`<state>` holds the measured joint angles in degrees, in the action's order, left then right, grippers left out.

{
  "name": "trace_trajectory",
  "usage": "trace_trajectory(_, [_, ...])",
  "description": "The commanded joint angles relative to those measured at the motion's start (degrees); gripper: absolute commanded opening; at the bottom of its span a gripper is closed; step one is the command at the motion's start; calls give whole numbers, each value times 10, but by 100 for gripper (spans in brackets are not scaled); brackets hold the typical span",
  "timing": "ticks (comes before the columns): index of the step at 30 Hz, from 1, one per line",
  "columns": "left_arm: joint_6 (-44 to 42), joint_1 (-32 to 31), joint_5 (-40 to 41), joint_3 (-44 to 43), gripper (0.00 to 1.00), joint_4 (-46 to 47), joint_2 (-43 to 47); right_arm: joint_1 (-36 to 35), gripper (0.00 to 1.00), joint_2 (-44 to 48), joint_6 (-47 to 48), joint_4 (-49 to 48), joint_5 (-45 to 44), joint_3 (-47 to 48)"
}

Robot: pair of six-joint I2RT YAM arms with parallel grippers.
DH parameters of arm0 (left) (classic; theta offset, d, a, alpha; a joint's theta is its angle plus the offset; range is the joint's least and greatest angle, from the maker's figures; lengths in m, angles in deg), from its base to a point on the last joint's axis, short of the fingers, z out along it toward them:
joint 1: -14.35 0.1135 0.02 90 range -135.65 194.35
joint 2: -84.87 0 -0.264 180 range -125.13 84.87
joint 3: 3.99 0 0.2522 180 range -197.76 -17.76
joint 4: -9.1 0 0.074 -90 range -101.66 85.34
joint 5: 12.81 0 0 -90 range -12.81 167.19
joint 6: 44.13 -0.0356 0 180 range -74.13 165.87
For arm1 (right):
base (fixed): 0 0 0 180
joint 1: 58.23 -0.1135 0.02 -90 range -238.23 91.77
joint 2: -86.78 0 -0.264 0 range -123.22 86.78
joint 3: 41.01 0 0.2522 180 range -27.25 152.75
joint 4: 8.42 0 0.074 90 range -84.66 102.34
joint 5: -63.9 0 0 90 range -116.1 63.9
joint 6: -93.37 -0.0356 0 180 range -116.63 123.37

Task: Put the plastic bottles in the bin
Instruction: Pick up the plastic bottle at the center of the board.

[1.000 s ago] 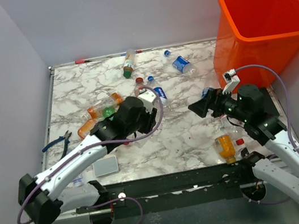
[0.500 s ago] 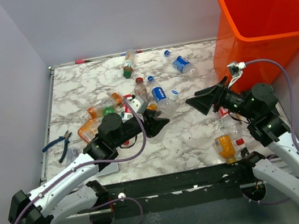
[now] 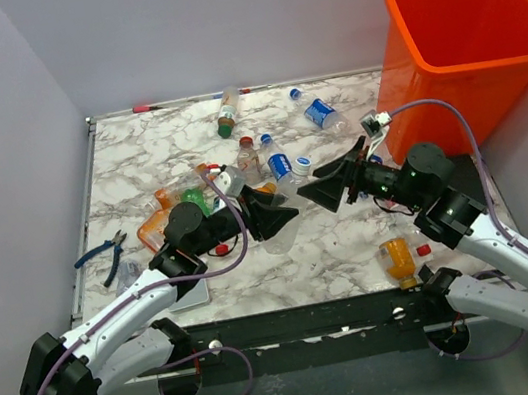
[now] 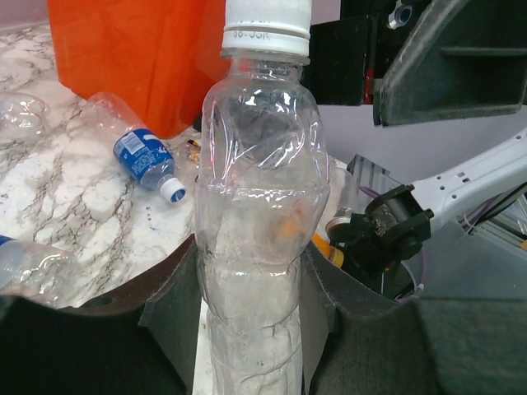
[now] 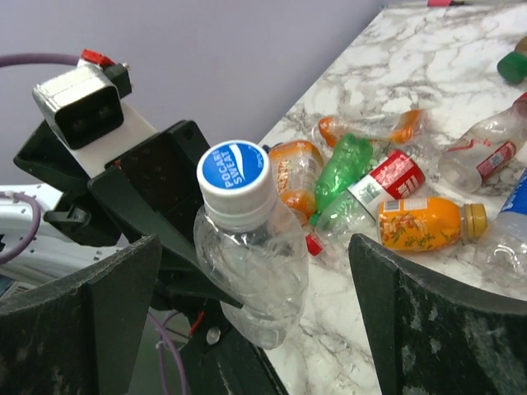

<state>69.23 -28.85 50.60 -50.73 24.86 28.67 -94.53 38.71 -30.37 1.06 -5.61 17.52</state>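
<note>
My left gripper [image 4: 251, 271] is shut on a clear crushed bottle [image 4: 259, 189] with a white and blue cap, holding it off the table with the cap pointing at my right gripper. In the top view the left gripper [image 3: 278, 217] sits mid-table. My right gripper [image 3: 319, 191] faces it, open, its fingers [image 5: 90, 321] wide on either side of the bottle's cap end [image 5: 247, 239] without touching. The orange bin [image 3: 463, 53] stands at the back right. Other bottles lie in a pile [image 3: 178, 200] at the left.
Loose bottles lie at the back [image 3: 227, 112], [image 3: 319, 112], mid-table [image 3: 279, 165], and an orange one near the front right [image 3: 396, 258]. Blue-handled pliers [image 3: 101, 255] lie at the left edge. A grey pad [image 3: 187, 293] sits under the left arm.
My left gripper carried the clear bottle rightwards and lifted it. My right gripper swung left towards it and now brackets the cap end, open.
</note>
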Motion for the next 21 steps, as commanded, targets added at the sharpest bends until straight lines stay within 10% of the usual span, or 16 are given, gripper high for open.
trace_trajectory(1, [2, 2, -26, 1, 25, 18, -5, -5, 98, 0, 13, -66, -39, 5])
trace_trajectory(21, [-1, 3, -27, -1, 25, 15, -14, -6, 59, -76, -23, -66, -13, 48])
